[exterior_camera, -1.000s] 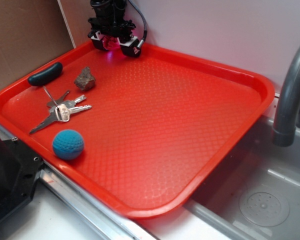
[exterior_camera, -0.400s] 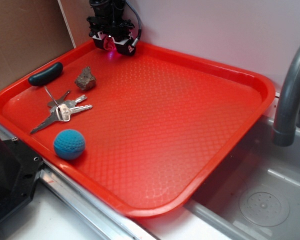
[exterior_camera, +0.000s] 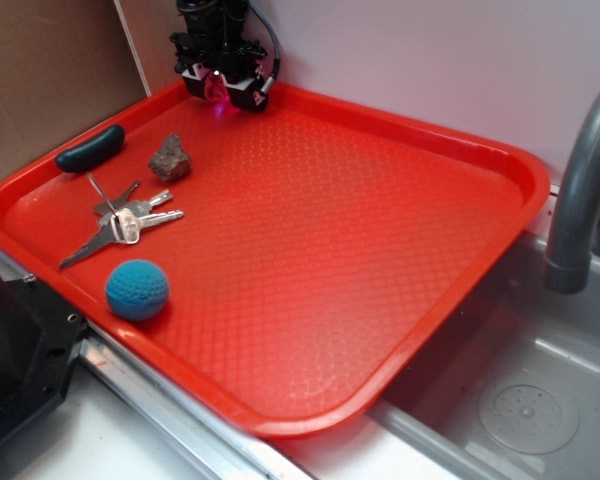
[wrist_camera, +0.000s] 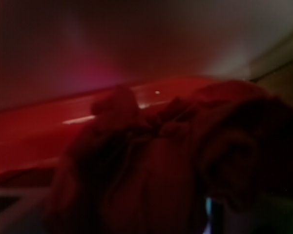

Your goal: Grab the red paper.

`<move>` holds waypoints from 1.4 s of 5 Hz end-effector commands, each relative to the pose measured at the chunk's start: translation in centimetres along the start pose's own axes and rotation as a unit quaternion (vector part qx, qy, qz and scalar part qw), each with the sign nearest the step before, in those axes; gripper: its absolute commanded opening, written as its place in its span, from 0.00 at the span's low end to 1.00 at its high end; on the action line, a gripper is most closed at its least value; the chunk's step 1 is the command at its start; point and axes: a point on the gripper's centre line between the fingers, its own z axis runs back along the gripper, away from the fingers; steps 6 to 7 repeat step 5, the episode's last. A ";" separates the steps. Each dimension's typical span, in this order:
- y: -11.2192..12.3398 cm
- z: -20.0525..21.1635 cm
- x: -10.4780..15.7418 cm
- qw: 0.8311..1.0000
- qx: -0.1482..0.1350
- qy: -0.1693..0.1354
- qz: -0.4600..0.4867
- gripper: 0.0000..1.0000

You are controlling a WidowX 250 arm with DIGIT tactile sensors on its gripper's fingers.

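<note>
The red paper (exterior_camera: 217,88), a small dark red wad, sits at the far left corner of the red tray (exterior_camera: 380,250). My gripper (exterior_camera: 221,91) points down over it with its fingers closed in against the wad on both sides. In the wrist view the red paper (wrist_camera: 156,165) fills most of the frame as dark wrinkled folds, very close and blurred, with the tray's rim (wrist_camera: 39,122) behind it. My fingertips are not distinguishable in that view.
On the tray's left side lie a grey-brown stone (exterior_camera: 170,158), a dark oblong object (exterior_camera: 90,147), a bunch of keys (exterior_camera: 120,220) and a blue ball (exterior_camera: 137,289). A white wall stands right behind the gripper. A grey faucet (exterior_camera: 580,200) and sink (exterior_camera: 520,400) are at the right.
The fingers have drawn together onto the red paper; a second ago they stood wider apart. The gripper has also shifted slightly left and back towards the wall.
</note>
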 end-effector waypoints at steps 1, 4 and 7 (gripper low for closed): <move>-1.0 13.4 -6.0 0.998 -0.035 0.051 0.012 0.00; -3.5 23.4 -10.1 0.995 -0.079 0.052 -0.036 0.00; -4.4 22.2 -10.0 0.996 -0.060 0.058 -0.044 0.00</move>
